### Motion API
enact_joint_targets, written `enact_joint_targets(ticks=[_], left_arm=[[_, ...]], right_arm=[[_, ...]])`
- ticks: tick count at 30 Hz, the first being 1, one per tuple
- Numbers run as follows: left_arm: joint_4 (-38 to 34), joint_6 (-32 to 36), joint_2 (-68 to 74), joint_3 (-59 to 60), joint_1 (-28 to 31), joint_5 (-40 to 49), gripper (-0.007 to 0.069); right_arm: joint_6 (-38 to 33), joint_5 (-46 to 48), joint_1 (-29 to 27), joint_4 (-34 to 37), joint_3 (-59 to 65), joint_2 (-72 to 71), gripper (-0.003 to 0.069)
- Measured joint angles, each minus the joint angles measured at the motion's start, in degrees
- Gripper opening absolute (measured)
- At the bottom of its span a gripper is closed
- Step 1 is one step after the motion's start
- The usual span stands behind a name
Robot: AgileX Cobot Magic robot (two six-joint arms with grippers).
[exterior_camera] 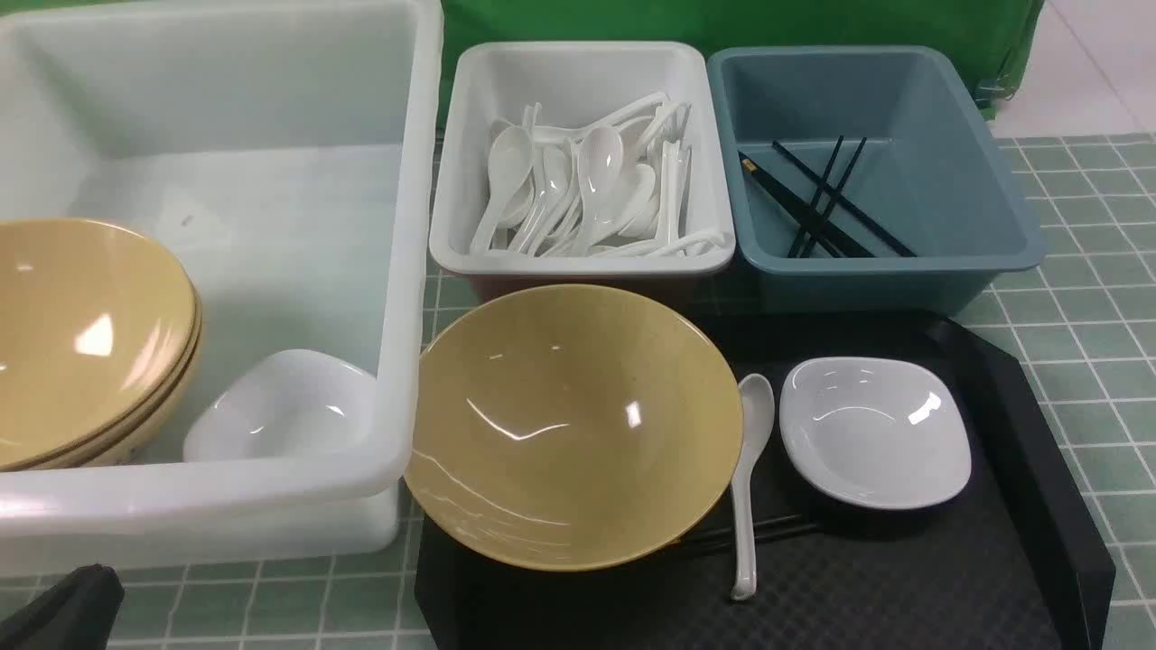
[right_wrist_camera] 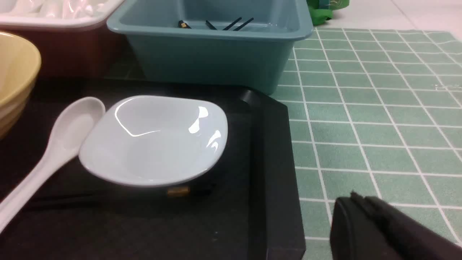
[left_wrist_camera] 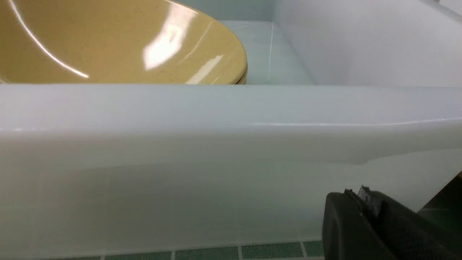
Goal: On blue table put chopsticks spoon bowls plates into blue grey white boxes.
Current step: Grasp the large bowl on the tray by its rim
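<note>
The right gripper (right_wrist_camera: 355, 202) is hanging with its jaws pressed together, holding nothing, low over the blue table (right_wrist_camera: 379, 119) just beside the black tray (right_wrist_camera: 274, 162). The left gripper (left_wrist_camera: 361, 196), likewise closed and empty, is sitting close to the outer wall of the large white tub (left_wrist_camera: 231, 119). Trouble is probably waiting with the chopsticks (right_wrist_camera: 178, 190): they are lying flat under the plate (right_wrist_camera: 155, 141), so reaching for them is risking tipping that glossy dish or slipping off the thin sticks. The spoon (exterior_camera: 748, 478) is lying between the plate and the tan bowl (exterior_camera: 569, 424), leaving little room for fingers. The tray's raised rim is standing between the right gripper and all of these. Behind, the white box (exterior_camera: 578, 262) is holding spoons, the blue-grey box (exterior_camera: 903, 275) more black sticks, and the tub stacked bowls (exterior_camera: 81, 343).
</note>
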Motion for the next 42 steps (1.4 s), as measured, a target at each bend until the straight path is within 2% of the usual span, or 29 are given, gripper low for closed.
enact_joint_targets(ticks=[34, 42], left_arm=[[0.6, 0.4, 0.0, 0.0, 0.0, -0.1, 0.0004], [1.0, 1.1, 0.0, 0.1, 0.0, -5.1, 0.0004]], right_arm=[[0.0, 0.0, 0.0, 0.0, 0.0, 0.0, 0.0063], [0.0, -4.9, 0.0, 0.0, 0.3, 0.0, 0.0072]])
